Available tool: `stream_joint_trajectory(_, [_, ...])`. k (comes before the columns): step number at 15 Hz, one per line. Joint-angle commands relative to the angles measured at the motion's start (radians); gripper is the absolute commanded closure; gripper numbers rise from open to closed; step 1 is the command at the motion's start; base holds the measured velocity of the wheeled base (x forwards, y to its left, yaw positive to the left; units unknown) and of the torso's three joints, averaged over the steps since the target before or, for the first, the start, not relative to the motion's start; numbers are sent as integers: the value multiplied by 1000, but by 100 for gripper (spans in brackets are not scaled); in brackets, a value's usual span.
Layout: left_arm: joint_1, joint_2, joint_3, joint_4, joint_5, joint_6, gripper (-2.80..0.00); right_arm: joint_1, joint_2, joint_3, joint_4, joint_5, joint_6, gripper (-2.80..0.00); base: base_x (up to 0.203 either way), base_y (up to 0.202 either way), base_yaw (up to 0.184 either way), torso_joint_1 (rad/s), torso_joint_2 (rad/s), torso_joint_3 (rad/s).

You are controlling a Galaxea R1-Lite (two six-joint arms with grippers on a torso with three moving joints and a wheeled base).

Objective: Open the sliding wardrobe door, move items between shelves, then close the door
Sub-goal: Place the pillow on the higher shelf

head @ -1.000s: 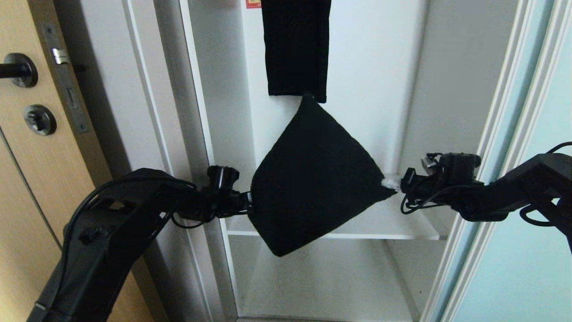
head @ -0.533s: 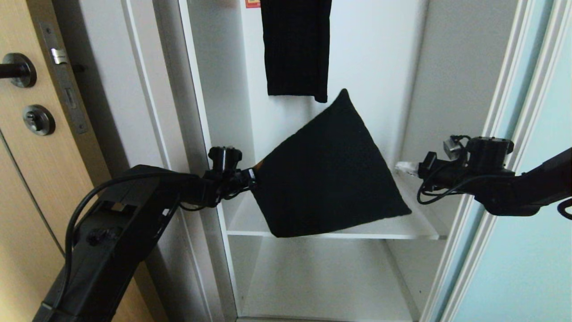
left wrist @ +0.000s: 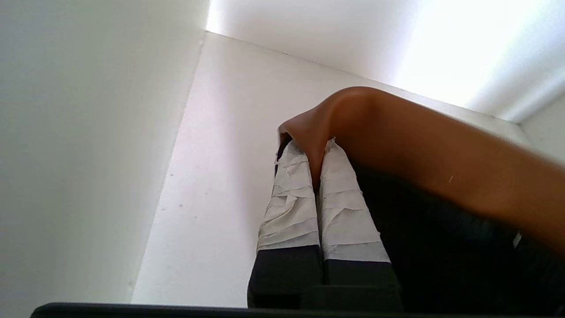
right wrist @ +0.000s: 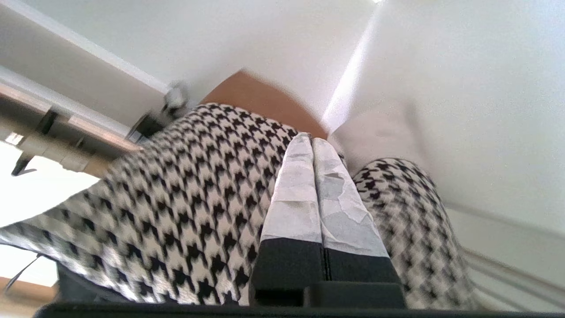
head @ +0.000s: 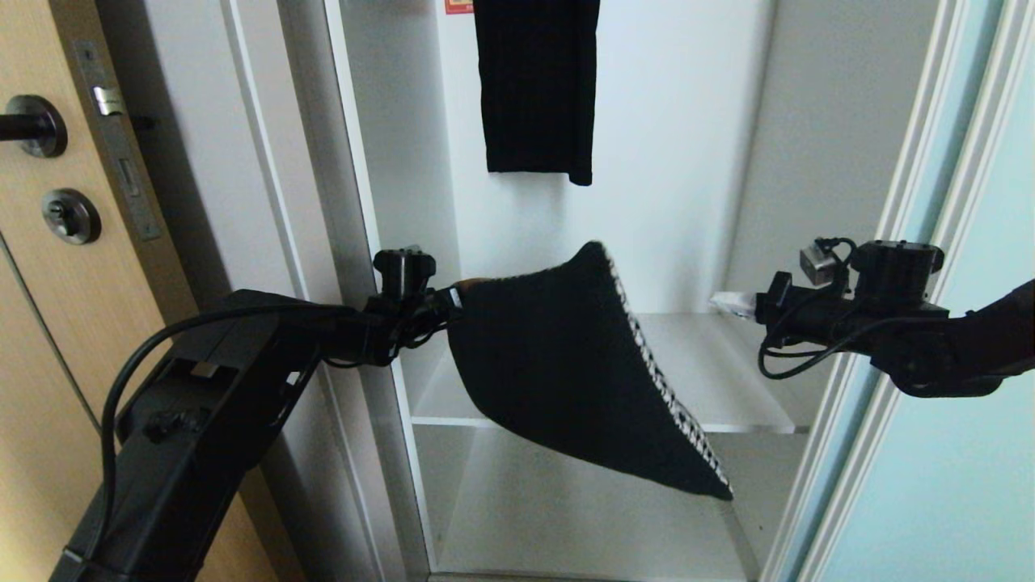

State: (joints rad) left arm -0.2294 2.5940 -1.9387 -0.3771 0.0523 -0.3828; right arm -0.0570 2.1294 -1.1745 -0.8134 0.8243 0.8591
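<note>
- The wardrobe (head: 687, 162) stands open, white walls inside, with the sliding door (head: 954, 453) of pale aqua glass pushed to the right side
- A wooden door (head: 48, 339) with a dark handle stands to the left of the wardrobe frame
- Inside, a long black garment (head: 535, 81) hangs from above against the back wall, its lower hem well above the shelf (head: 711, 372)
- The shelf is a flat white board across the compartment; another white compartment opens below it
- The cushion hangs in front of the shelf's front edge, mostly black, with a houndstooth piece (right wrist: 176, 194) along its right side and a rust-brown piece (left wrist: 419, 145) at its left corner; its lowest corner droops below the shelf edge, towards the right
- The left gripper (head: 453, 311) is at the cushion's left corner, near the left wall; its taped fingers (left wrist: 291, 198) are pinched together on the rust-brown fabric
- The right gripper (head: 724, 301) is above the shelf's right part, beside the right wall, apart from the cushion; its fingers (right wrist: 300, 194) are pressed together with nothing between them
</note>
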Motion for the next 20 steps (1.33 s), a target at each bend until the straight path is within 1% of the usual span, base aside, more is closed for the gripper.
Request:
stream_joint_trajectory(1, [-1, -2, 0, 1, 1, -2, 0, 2, -73, 82, -21, 58, 4, 0, 0, 0, 0, 0, 0, 0])
stream_joint_trajectory(2, [-2, 6, 0, 1, 0, -2, 0, 2, -75, 102, -45, 85, 4, 0, 0, 0, 0, 0, 0, 0])
stream_joint_trajectory(5, [-9, 23, 0, 0, 0, -2, 0, 3, -54, 120, -38, 96, 4, 0, 0, 0, 0, 0, 0, 0])
stream_joint_trajectory(7, [-8, 26, 0, -2, 1, -4, 0, 30, -23, 139, -43, 119, 4, 0, 0, 0, 0, 0, 0, 0])
stream_joint_trajectory(9, [-8, 29, 0, -4, 4, -4, 0, 64, 17, 129, -34, 121, 6, 0, 0, 0, 0, 0, 0, 0])
stream_joint_trajectory(12, [-8, 21, 1, -6, 17, -7, 0, 63, -42, 124, 17, 121, 5, 0, 0, 0, 0, 0, 0, 0])
stream_joint_trajectory(13, [-8, 20, 1, -7, 22, -9, 0, 68, -49, 128, 19, 119, -4, 0, 0, 0, 0, 0, 0, 0])
stream_joint_trajectory(14, [-10, 21, 1, -8, 26, -11, 0, 82, -54, 139, 20, 118, -50, 0, 0, 0, 0, 0, 0, 0])
stream_joint_trajectory(15, [-11, 23, 1, -9, 32, -11, 0, 103, -60, 160, 25, 109, -108, -280, 0, 0, 0, 0, 0, 0])
stream_joint_trajectory(17, [-13, 20, 1, -9, 38, -11, 0, 147, -52, 168, 30, 65, -134, -280, 0, 0, 0, 0, 0, 0])
stream_joint_trajectory(18, [-16, 17, 3, -9, 38, -13, 0, 165, -35, 166, 31, 20, -171, -280, 0, 0, 0, 0, 0, 0])
stream_joint_trajectory(19, [-17, 13, 4, -8, 40, -13, 0, 182, -21, 164, 33, -30, -244, -280, 0, 0, 0, 0, 0, 0])
stream_joint_trajectory(20, [-21, 7, 4, -4, 39, -18, 0, 200, -8, 164, 34, -98, -330, -280, 0, 0, 0, 0, 0, 0])
